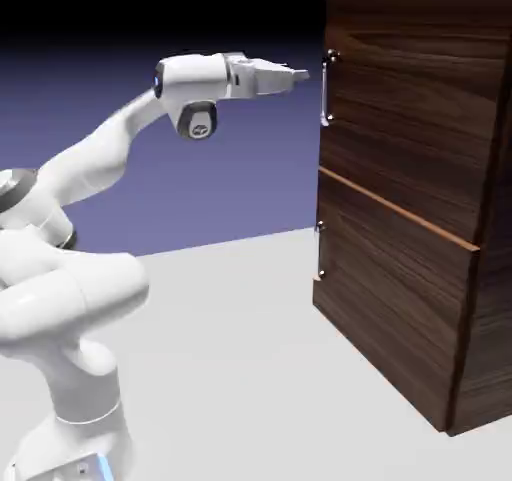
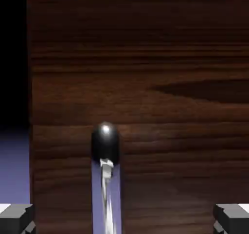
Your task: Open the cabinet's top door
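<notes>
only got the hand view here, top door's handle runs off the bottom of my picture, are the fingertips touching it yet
Observer: No. In the exterior view the gripper stops short of the upper handle, with backdrop showing between.
Operator: ok, anything on the cabinet below that door
Observer: Yes, a lower door with its own silver handle.
Operator: is the top door open at all
Observer: It looks shut; the upper panel sits in line with the lower one.

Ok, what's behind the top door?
Can't tell: the top door looks shut, and its panel covers whatever is inside. Only its front and handle show.
</notes>
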Tool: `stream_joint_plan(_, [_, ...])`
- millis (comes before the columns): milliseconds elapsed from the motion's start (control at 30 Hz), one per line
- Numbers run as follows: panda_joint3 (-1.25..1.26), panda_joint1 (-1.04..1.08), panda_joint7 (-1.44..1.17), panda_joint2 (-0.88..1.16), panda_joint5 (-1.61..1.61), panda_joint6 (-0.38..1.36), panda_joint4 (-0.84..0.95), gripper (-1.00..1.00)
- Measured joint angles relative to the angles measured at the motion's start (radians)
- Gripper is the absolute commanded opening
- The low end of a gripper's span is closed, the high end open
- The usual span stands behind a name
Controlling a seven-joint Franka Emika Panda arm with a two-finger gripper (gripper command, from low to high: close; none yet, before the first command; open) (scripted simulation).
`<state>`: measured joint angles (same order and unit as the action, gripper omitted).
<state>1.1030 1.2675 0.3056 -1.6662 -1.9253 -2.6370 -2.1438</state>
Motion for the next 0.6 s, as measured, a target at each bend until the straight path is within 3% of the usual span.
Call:
stream_joint_plan(133, [0.017, 0.107, -0.011, 0.024, -0.045, -0.008, 0.105, 0.0])
stream_joint_plan(167, [0.022, 0.139, -0.015, 0.031, -0.058, -0.011, 0.136, -1.0])
stream_joint_plan(233, [0.022, 0.139, -0.015, 0.031, -0.058, -0.011, 0.136, -1.0])
stream_joint_plan(600, [-0.105, -0.175, -0.395, -0.016, -0.304, 0.26, -0.261, -1.0])
